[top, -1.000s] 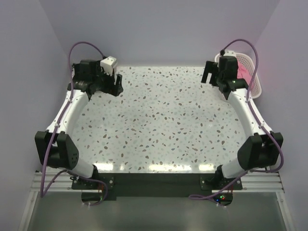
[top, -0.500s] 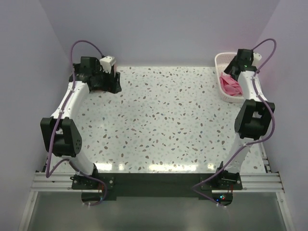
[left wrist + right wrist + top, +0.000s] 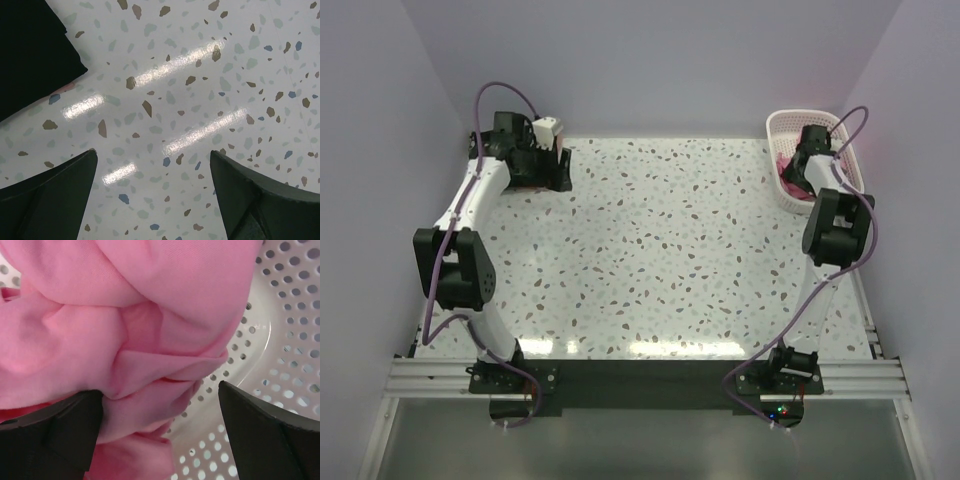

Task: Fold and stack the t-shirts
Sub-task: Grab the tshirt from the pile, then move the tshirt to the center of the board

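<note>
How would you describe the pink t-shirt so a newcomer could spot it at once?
At the far right corner of the speckled table stands a white perforated basket. The pink t-shirt lies crumpled inside it; the other garment, by the left gripper, is black.

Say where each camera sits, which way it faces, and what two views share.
Top: above, behind the robot, looking down on table; left arm, right arm show.
Left wrist: down at table, black garment; open left gripper shows.
Right wrist: down into basket at pink shirt; open right gripper shows.
Shared: top and right wrist show basket, pink shirt.
</note>
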